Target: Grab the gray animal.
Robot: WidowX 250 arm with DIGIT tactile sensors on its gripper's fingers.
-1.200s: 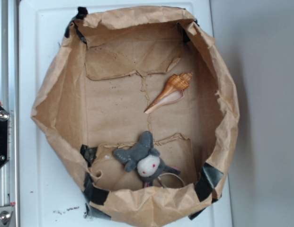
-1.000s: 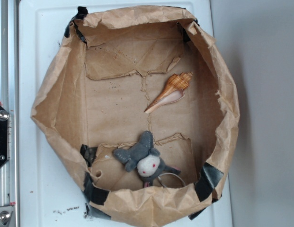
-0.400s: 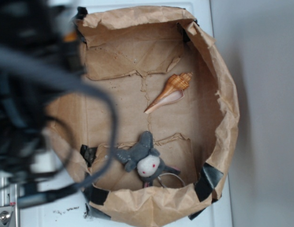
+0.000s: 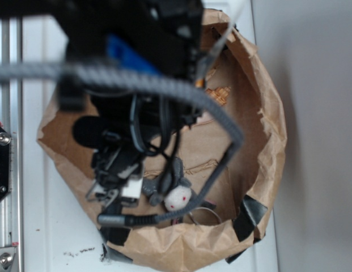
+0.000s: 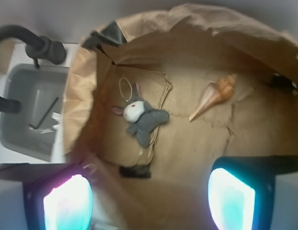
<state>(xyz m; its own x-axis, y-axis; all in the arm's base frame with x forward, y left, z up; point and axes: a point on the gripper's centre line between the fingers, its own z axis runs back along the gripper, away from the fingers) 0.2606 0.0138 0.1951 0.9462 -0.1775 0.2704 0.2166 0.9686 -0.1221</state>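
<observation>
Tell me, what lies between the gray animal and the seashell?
Nothing: the wrist view shows only bare creased brown paper between the gray animal and the seashell.

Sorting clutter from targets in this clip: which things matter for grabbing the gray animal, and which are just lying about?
Job:
gray animal
gripper, open, above the bag floor

Lying about:
seashell
paper bag holding both
gray bin outside the bag

An orange-tan seashell (image 5: 213, 96) lies inside the crumpled paper-lined box (image 5: 220, 143) (black tape at corners).

Seashell (image 5: 213, 96) well apart from gray animal (image 5: 141, 116)
</observation>
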